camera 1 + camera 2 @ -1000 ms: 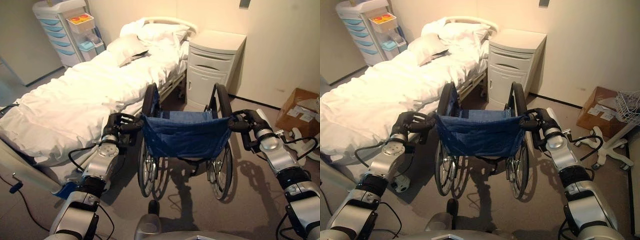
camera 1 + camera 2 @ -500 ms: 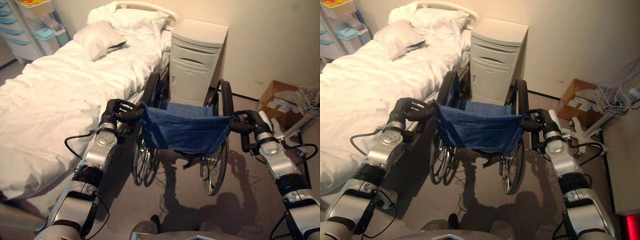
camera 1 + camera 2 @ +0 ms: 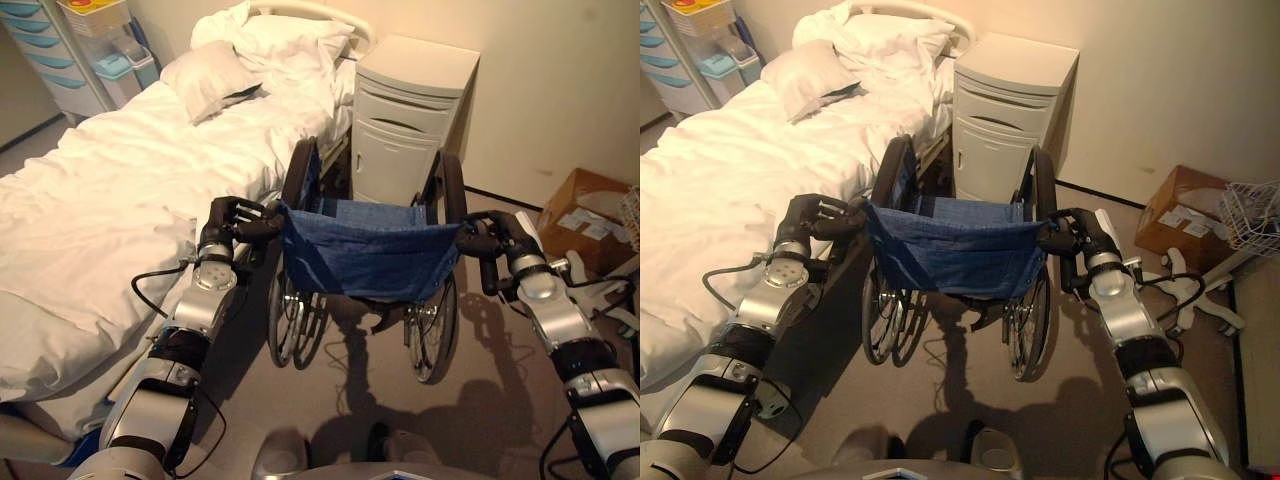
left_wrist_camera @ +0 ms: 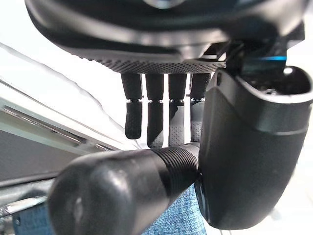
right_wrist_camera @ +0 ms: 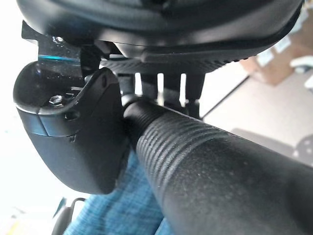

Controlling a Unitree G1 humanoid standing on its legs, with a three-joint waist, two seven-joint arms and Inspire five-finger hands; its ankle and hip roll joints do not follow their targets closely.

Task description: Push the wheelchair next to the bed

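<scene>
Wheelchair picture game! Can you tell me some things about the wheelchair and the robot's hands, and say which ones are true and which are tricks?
1. The left hand is curled round a push handle of the wheelchair. True.
2. The right hand hangs free, holding nothing. False: it grips the other push handle.
3. The wheelchair's back is red cloth. False: it is blue.
4. The bed with white covers lies on the robot's left of the wheelchair. True.
5. A person sits in the wheelchair. False: nobody is sitting in it.
6. A pale bedside cabinet stands ahead of the wheelchair. True.
</scene>
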